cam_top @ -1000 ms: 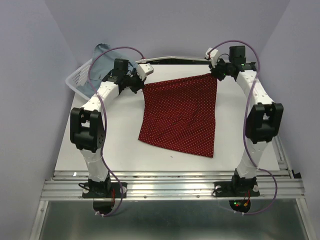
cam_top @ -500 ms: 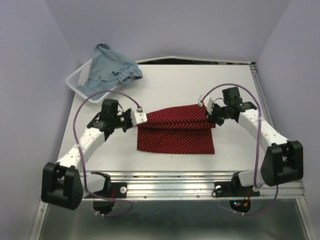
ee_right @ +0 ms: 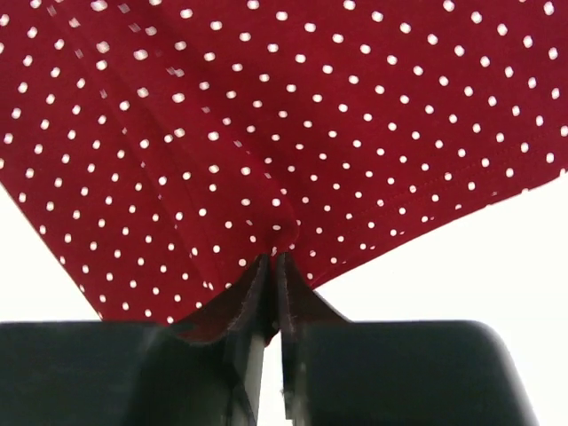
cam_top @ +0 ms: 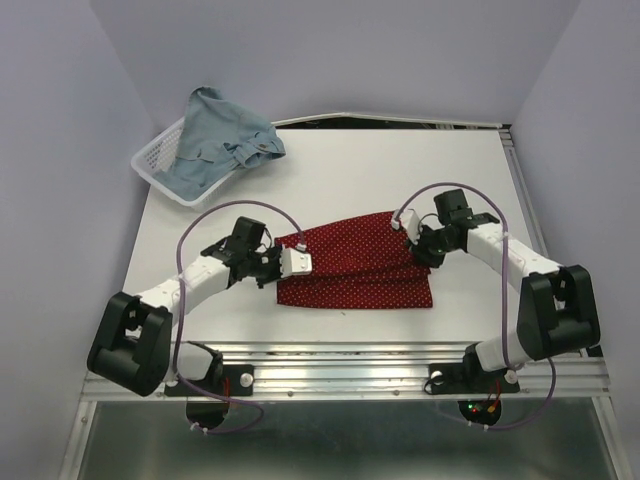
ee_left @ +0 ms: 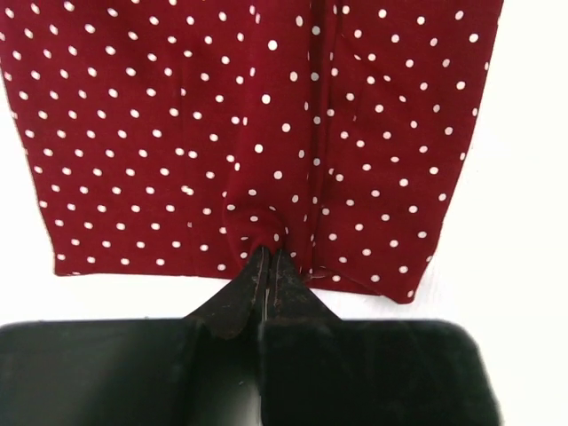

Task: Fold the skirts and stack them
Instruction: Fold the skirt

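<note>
The dark red skirt with white dots point(cam_top: 355, 268) lies folded over on itself on the white table, near the front edge. My left gripper point(cam_top: 304, 263) is at its left end, shut on a pinch of the red cloth point(ee_left: 177, 133), which puckers at the fingertips point(ee_left: 269, 253). My right gripper point(cam_top: 414, 250) is at the skirt's right end, its jaws nearly together on a pucker of the same cloth point(ee_right: 266, 115) at the tips point(ee_right: 275, 259). The light blue denim skirt point(cam_top: 225, 145) lies bunched in and over the basket at the back left.
The white mesh basket point(cam_top: 150, 163) stands at the table's back left corner, partly off the edge. Purple walls close in the left, back and right. Both arms stretch low over the table towards the middle.
Both arms have come down and towards the near edge, carrying the skirt's far edge over its near half. The skirt has gone from spread out to folded. The denim skirt is uncovered.
</note>
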Controlling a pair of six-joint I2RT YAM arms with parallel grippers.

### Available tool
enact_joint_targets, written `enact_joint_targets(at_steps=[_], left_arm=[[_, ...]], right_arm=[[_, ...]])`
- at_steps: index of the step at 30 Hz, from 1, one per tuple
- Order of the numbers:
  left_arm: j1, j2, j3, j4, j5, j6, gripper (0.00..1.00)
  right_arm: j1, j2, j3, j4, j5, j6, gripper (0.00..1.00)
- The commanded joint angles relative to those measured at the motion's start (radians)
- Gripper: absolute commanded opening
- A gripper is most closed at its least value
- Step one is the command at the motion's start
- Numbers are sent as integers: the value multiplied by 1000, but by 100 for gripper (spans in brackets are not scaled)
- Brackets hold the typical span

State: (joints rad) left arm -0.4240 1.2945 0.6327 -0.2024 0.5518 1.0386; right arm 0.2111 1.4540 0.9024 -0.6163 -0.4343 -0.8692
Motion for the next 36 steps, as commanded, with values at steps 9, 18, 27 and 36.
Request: enact_joint_targets(at_steps=[9,18,27,36], left_arm=[[-19,-129,108,-176,45,52,63],[-70,-81,117,-160,-16,46,67],[-90,29,134,-123,-85,32,54],[-96,-33,140,-189,-55,51,11]], right_arm=[[16,-159,21,-120,-35,-119,55],[62,-146,-48,-47,23,-137,57],[83,-38,-31,7,69,-137,40],[83,-144,-28,-86,43,-172,1]])
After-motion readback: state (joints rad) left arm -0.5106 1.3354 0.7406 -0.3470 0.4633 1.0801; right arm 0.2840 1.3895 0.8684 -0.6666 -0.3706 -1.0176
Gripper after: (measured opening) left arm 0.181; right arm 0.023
